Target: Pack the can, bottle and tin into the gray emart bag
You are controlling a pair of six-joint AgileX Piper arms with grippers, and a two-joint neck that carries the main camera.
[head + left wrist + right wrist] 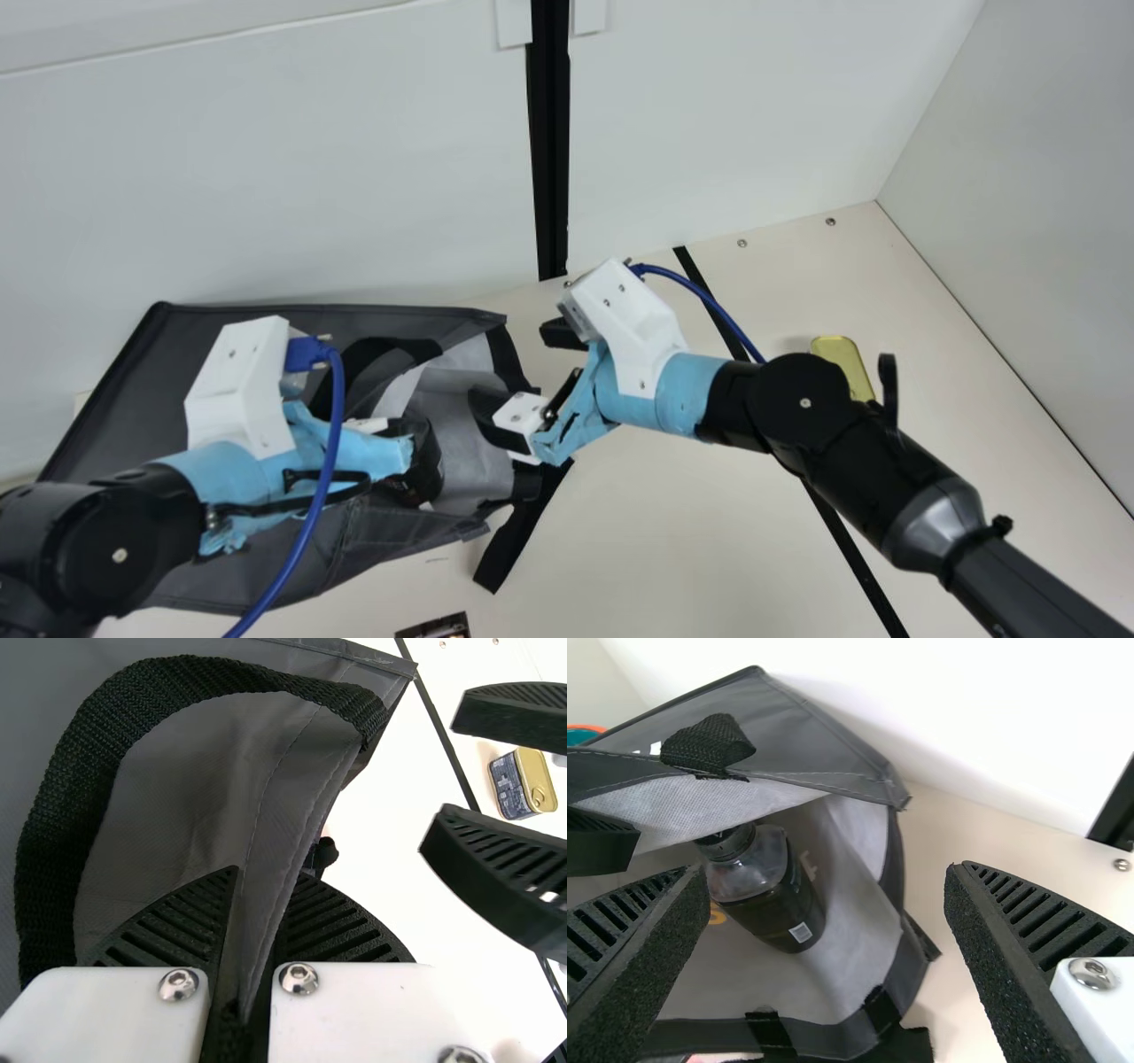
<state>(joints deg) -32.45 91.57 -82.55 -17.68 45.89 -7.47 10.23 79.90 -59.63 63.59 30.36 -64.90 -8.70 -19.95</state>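
So the gray emart bag (97,425) is lying on the bench (709,540) with its mouth gaping, and a good chunk of it is covered by my left arm. In the main view the left hand (345,447) has its fingertips hidden, but its wrist view shows it clamped on the bag's edge, 1 finger on each side of the fabric. The right hand (524,376) is near the mouth, its 2 fingers wide apart with nothing gripped.

The bottle (766,895) is inside the bag, dark and tilted, cap partly tucked behind the fabric. It's got a small white barcode label, too tiny to make out, plus some orange marking next to it.

The tin (837,354) is on the bench well apart from the bag, partly behind my right arm. Gold lid, pull ring, busy dark print on the side. There's also a dark printed item (436,627) cut off at the main view's bottom edge; can't tell if that's the can.
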